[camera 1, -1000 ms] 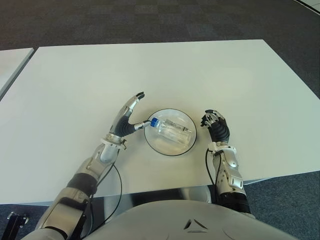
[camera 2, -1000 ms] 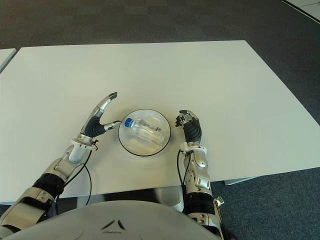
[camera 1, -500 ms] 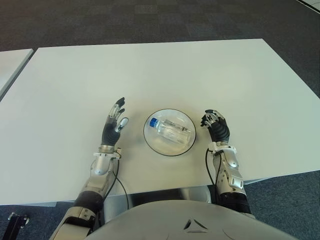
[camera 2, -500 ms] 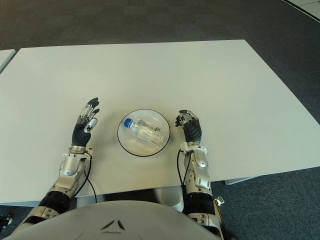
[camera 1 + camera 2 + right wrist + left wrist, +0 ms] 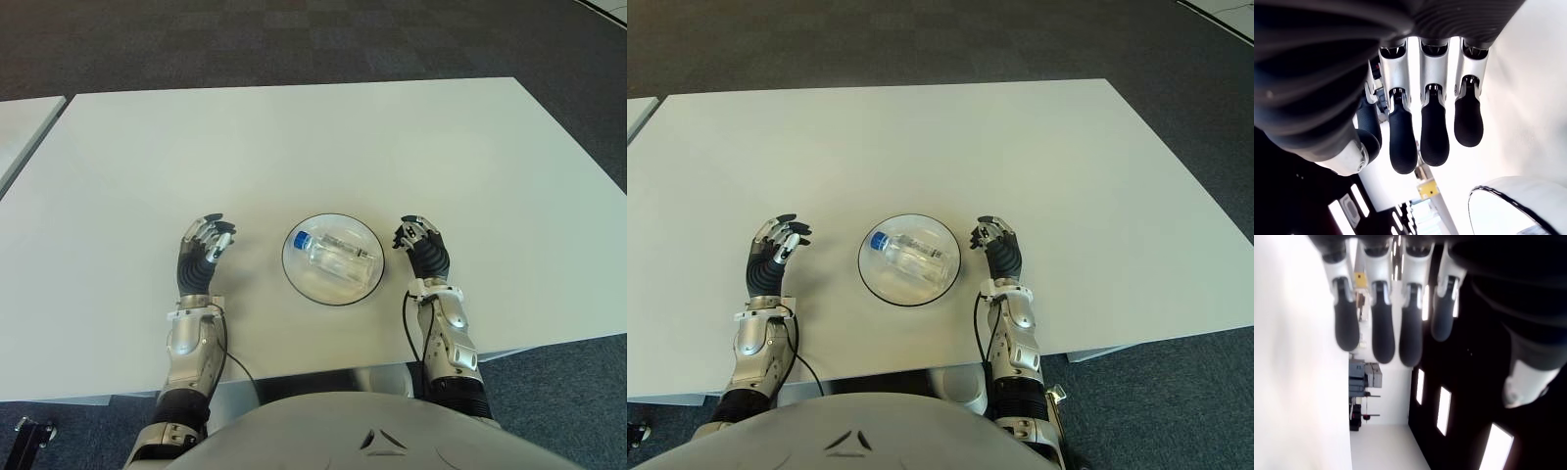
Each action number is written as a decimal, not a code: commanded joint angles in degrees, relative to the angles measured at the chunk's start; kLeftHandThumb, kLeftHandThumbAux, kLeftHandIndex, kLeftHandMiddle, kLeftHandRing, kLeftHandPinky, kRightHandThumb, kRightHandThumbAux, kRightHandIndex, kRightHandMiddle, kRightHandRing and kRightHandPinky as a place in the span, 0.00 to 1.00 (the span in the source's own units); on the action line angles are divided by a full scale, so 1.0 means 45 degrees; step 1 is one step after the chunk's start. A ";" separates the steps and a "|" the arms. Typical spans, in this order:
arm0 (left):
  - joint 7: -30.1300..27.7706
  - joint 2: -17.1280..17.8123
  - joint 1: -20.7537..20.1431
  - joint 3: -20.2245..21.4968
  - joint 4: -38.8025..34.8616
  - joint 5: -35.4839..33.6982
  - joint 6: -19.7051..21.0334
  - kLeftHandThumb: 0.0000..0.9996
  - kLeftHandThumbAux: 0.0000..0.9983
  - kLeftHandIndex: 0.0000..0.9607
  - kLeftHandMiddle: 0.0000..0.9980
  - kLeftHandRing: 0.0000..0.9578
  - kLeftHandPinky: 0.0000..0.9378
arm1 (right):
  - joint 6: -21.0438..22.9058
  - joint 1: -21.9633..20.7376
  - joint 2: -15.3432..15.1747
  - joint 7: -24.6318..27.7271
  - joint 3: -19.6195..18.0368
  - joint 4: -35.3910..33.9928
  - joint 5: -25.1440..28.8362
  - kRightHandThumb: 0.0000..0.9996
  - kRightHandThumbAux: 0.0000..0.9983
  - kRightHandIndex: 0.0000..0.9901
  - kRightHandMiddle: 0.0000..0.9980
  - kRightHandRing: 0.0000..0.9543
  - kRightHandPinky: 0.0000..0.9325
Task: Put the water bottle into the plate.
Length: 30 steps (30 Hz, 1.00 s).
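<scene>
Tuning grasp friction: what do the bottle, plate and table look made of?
Bottle: clear plastic by the look, see-through body, blue cap; it lies inside the plate. Plate: looks like clear glass or plastic with a dark rim line; which one is not clear. Table: smooth matte white top, probably laminate. Both hands, left and right, hold nothing.

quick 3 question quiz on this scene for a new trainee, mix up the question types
1. True or false: the clear plastic water bottle with a blue cap lies on its side in the round clear glass plate.
2. Which hand holds the bottle? A) left hand B) right hand C) neither
3. Fill in: the plate sits on the white table ______ the two hands.

Key
1. True
2. C: both hands are beside the plate, fingers curled on nothing.
3. between
</scene>
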 commanded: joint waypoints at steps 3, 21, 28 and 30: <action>0.0726 -0.0713 0.0745 0.0455 -0.1003 0.0278 0.1792 0.51 0.73 0.50 0.69 0.72 0.77 | 0.0334 0.0135 0.0245 -0.0031 -0.0101 0.0416 0.0033 0.71 0.73 0.44 0.64 0.67 0.70; 0.0697 -0.1261 0.1000 0.0865 -0.1872 0.0900 0.2811 0.70 0.72 0.45 0.73 0.76 0.78 | 0.0300 -0.0014 0.0229 0.0008 -0.0098 0.0582 -0.0071 0.71 0.73 0.44 0.63 0.66 0.68; 0.0825 -0.1200 0.0812 0.0889 -0.1759 0.1283 0.3436 0.70 0.72 0.45 0.73 0.76 0.76 | 0.0388 -0.0077 0.0227 0.0065 -0.0099 0.0621 -0.0050 0.71 0.73 0.44 0.63 0.66 0.68; 0.0901 -0.1182 0.0723 0.0903 -0.1641 0.1455 0.3554 0.70 0.72 0.45 0.73 0.75 0.75 | 0.0406 -0.0099 0.0231 0.0103 -0.0107 0.0644 -0.0018 0.71 0.73 0.44 0.63 0.66 0.68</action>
